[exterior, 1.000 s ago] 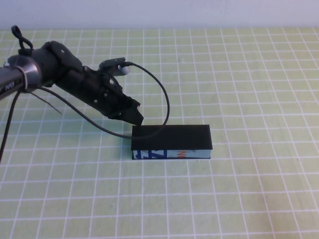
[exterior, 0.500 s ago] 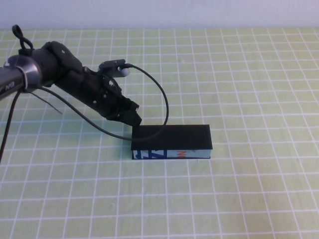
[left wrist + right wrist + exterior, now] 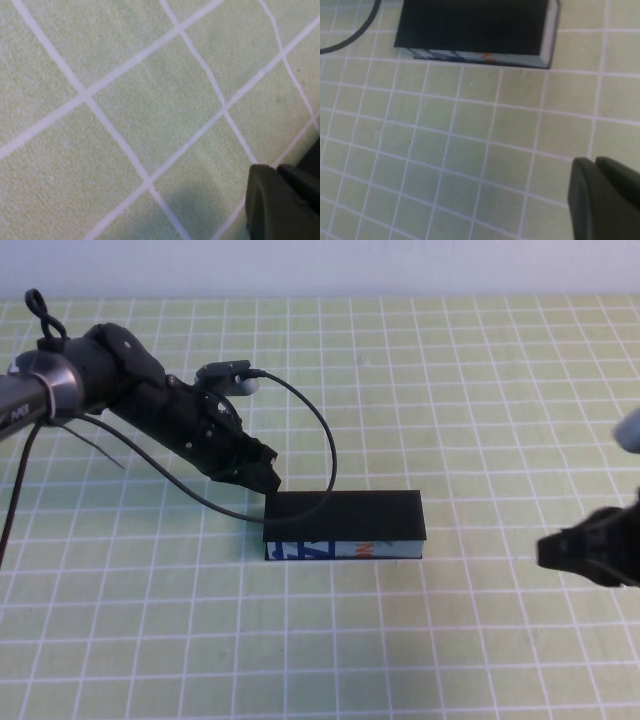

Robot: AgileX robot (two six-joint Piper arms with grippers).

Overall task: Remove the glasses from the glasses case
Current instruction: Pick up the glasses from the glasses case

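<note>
Two arms show over a pale green mat (image 3: 480,380) ruled with white grid lines. The glasses case (image 3: 345,524) lies shut near the middle of the mat, its flat black lid down and its pale front side with blue lettering and a small orange-red mark facing the near edge. The glasses themselves are not visible; the closed lid hides the inside.

The left gripper (image 3: 268,478) reaches in from the left edge and sits low at the case's far left corner, its tip touching or just short of the lid; whether its fingers are spread or pressed together cannot be told. A black cable (image 3: 322,430) arcs from that arm in the air over the lid.

The right gripper (image 3: 585,555) is at the right edge, well apart from the case, blurred, and its finger state cannot be told either.
</note>
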